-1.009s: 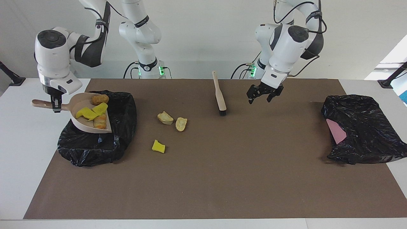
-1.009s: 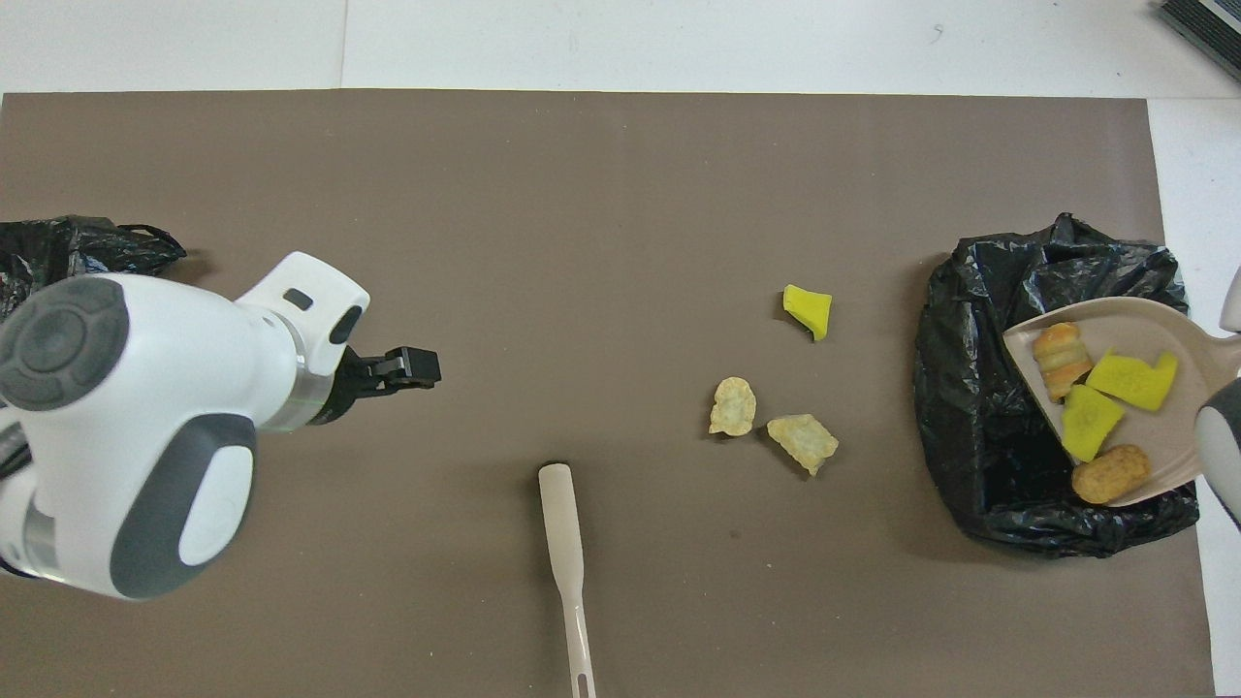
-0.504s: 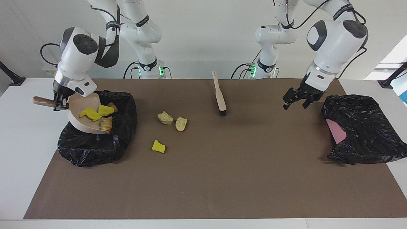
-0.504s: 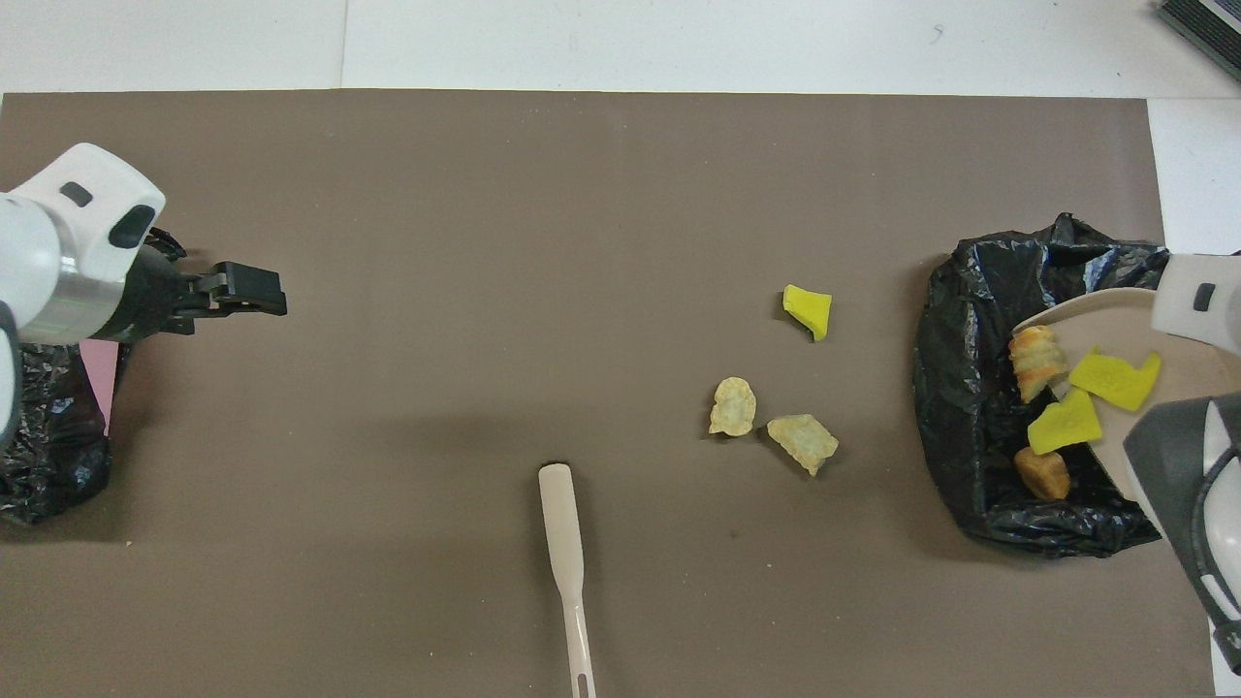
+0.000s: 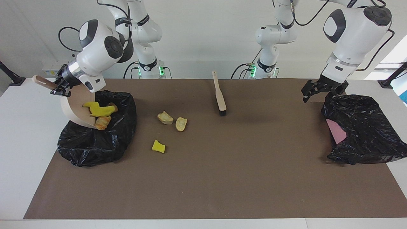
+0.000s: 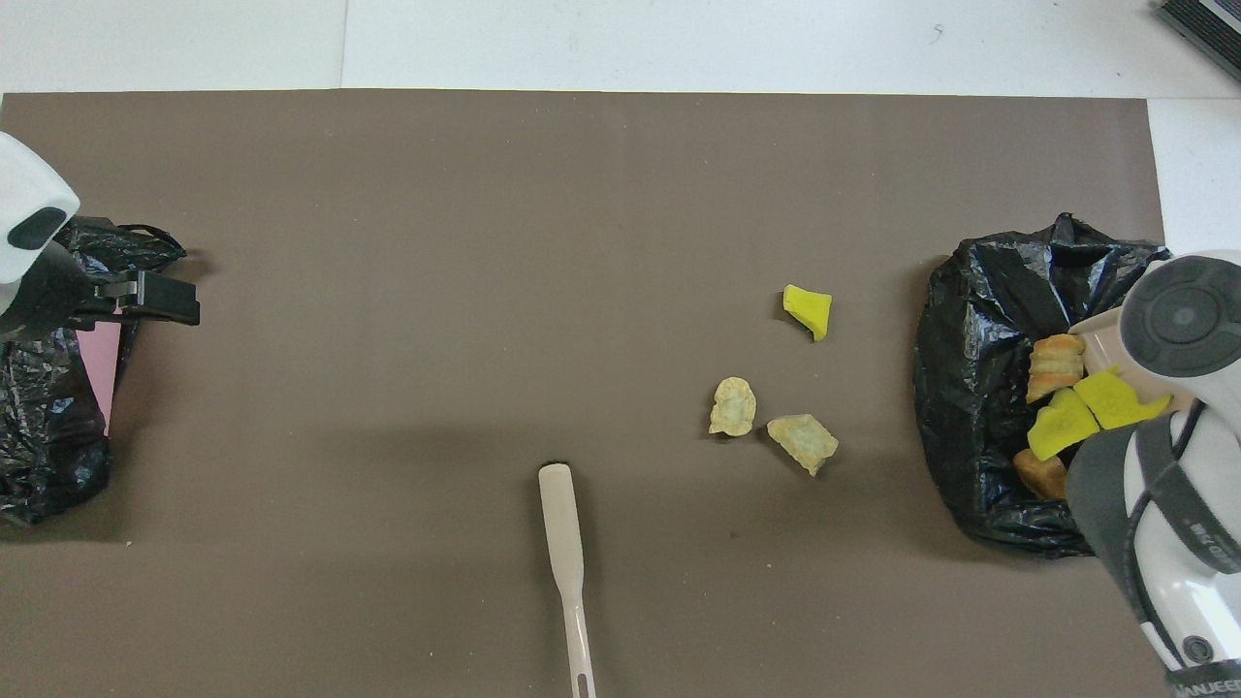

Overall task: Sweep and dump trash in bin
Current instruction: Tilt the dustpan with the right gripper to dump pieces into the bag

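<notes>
right claw [image 5: 58, 90] clamps dustpan [image 5: 73, 109] handle, its mouth tipped down into bin [image 5: 95, 143].

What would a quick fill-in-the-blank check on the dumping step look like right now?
1. The right gripper tips the dustpan over the black ____.
2. The number of scraps lying loose on the brown mat is ____.
3. The brush lies on the mat, held by ____ gripper.
4. The left gripper, holding nothing, has its fingers ____.

Missing words: bag; three; neither; open
</notes>
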